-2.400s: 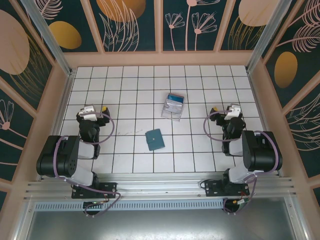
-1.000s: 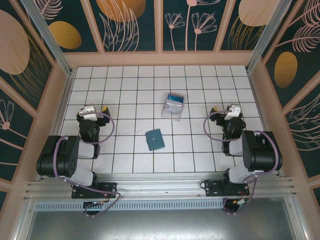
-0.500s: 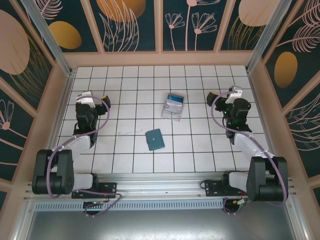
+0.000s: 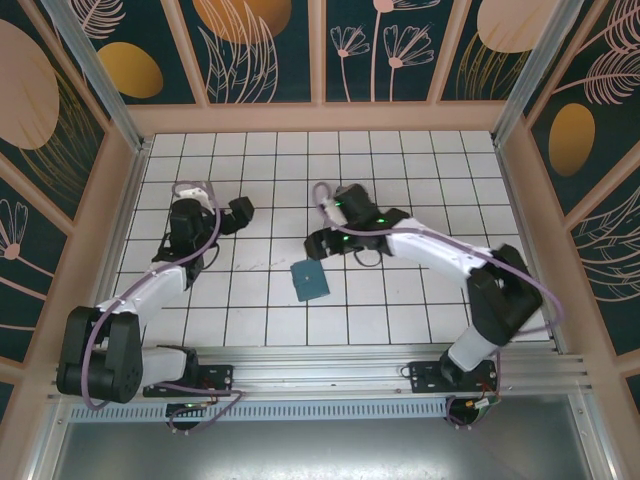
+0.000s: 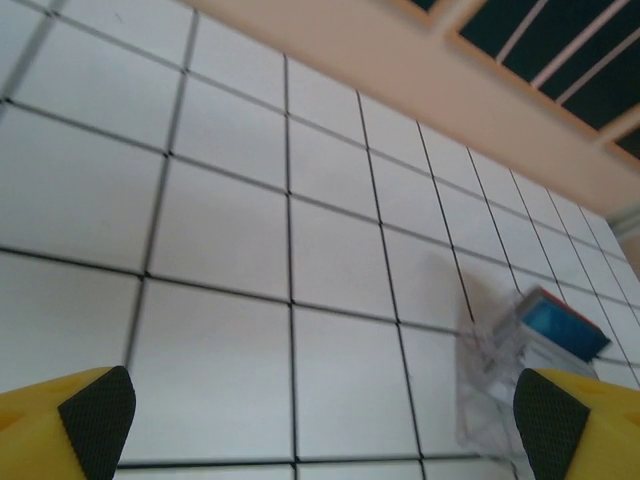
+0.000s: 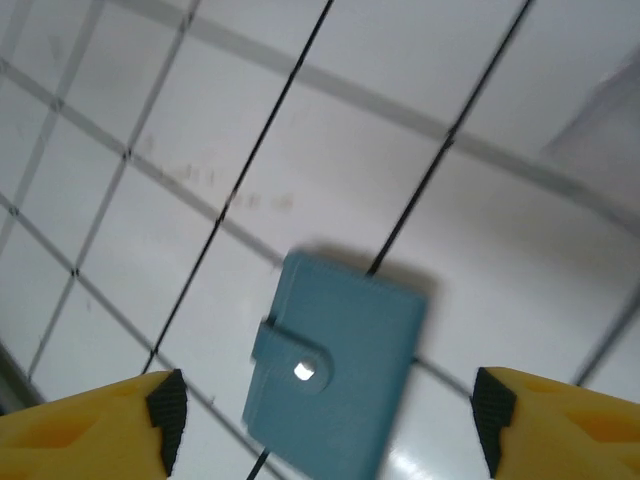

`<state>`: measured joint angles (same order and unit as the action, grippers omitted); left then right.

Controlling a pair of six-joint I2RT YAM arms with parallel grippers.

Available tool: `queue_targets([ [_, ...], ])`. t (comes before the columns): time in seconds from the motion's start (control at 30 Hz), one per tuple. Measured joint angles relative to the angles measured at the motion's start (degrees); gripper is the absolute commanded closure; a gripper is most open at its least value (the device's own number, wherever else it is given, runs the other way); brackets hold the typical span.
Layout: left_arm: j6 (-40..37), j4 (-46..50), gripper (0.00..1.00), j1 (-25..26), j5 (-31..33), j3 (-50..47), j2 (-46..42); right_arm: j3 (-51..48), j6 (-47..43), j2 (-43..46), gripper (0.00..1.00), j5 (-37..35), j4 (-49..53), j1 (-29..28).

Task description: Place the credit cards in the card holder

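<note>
So, where is the small dark teal folding card holder point(image 4: 310, 281)?

Flat on the white tiled counter point(image 4: 400, 310), about midway between its left and right edges and somewhat nearer the near edge than the far one. It sits askew to the tile lines.

How does it look?

Folded shut and roughly square, with a tab wrapped over one edge and fastened by a small shiny snap. In the right wrist view the card holder point(image 6: 335, 365) lies across a grid line.

And the hands?

The right hand point(image 4: 335, 245) hangs over the counter just beyond the holder's far side, its yellow fingers point(image 6: 120, 420) spread wide with nothing gripped. The left hand point(image 4: 232, 215) is nearer the left edge, likewise spread wide and empty.

And the thin blue and whitish credit cards point(image 5: 560, 325)?

Stacked in a wrinkled-looking clear plastic tray point(image 5: 485, 375) on the counter, the blue one on top, well apart from the left hand.
</note>
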<state>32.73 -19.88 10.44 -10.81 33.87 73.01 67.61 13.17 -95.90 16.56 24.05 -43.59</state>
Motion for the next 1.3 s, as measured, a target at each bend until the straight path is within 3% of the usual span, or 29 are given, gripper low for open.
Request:
queue_targets([
  [0.27,2.1,2.6,0.01,0.8,-0.6,-1.3,-1.1,13.2,0.9,-14.0,0.36,-4.6,17.3,-6.4],
  [0.53,2.0,2.6,0.01,0.8,-1.8,-1.4,-0.5,21.1,1.9,-20.3,0.39,-7.9,23.1,-8.3],
  [0.87,1.6,2.4,0.01,0.8,-2.7,-1.5,0.1,23.5,2.7,-24.7,0.46,-11.8,25.3,-10.3],
  [1.0,1.4,2.1,0.01,0.8,-2.7,-2.0,0.1,23.5,3.5,-24.9,0.55,-13.5,25.7,-11.8],
  [1.3,1.4,1.5,0.01,0.8,-2.7,-2.5,0.1,22.0,6.7,-24.0,0.87,-14.2,24.1,-12.8],
])
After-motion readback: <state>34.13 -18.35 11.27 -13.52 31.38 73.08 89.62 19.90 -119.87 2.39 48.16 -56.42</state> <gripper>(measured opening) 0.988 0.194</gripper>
